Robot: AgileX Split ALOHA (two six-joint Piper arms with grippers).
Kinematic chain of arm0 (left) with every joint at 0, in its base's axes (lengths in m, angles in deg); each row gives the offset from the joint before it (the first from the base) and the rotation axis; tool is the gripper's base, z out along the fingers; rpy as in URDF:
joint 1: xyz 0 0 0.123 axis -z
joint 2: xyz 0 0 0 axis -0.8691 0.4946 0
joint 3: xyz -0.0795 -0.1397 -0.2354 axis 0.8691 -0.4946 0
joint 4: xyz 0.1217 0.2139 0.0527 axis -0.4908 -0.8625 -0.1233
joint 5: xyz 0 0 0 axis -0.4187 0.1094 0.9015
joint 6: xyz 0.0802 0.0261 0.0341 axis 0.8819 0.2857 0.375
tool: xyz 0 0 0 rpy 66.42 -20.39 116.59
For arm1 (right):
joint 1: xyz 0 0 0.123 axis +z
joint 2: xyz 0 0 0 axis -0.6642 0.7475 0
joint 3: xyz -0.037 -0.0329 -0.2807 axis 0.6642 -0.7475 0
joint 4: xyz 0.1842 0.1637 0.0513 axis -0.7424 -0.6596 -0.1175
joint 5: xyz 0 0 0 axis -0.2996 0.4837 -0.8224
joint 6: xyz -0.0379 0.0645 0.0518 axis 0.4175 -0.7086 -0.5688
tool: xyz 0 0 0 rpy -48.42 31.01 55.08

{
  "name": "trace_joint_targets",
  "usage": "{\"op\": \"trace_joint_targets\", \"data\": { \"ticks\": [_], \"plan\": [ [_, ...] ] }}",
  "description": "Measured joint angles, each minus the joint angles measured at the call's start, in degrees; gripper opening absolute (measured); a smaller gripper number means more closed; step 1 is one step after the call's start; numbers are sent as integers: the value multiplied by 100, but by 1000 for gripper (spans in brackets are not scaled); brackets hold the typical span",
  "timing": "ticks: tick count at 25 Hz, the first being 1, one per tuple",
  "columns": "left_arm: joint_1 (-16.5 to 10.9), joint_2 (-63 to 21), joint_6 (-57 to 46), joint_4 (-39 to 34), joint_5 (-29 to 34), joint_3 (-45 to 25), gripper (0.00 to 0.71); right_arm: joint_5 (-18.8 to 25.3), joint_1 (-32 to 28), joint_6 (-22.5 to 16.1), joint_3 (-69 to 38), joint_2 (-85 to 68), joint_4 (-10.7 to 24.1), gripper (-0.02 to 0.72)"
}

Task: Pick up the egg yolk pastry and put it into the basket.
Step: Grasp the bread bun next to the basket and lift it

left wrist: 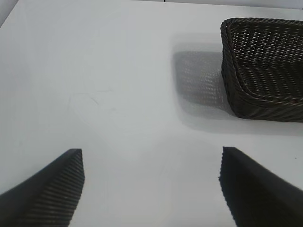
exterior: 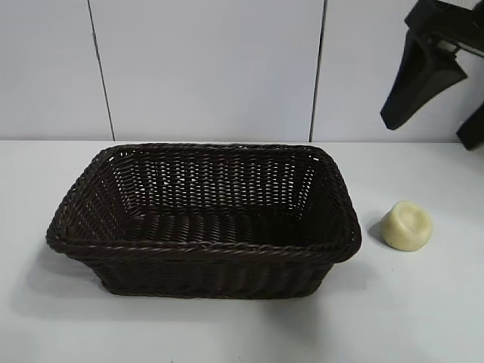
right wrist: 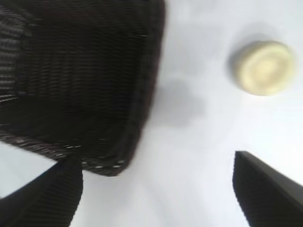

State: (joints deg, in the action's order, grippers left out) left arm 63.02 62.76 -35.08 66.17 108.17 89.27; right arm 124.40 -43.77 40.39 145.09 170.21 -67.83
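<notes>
Beside the basket [exterior: 204, 219], the egg yolk pastry [exterior: 406, 225] needs the right gripper's [exterior: 446, 98] spread jaws centred squarely overhead before descending.

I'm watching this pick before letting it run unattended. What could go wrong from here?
1. The egg yolk pastry is small and rounded; the open right gripper, high above it, could nudge it away rather than pinch it.
2. It lies close to the basket wall, so a finger might clip the rim on the way down.
3. Squeezing too hard could possibly crush it.
</notes>
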Motion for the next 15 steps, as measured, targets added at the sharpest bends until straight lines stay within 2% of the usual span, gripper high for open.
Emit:
{"op": "trace_joint_targets", "data": {
  "ticks": [6,15],
  "plan": [
    [0,0,0,0,0,0,571,-234,-159,521,0,691,-581,623],
    [0,0,0,0,0,0,571,-1119,-159,609,41,1676,-1007,624]
  ]
}}
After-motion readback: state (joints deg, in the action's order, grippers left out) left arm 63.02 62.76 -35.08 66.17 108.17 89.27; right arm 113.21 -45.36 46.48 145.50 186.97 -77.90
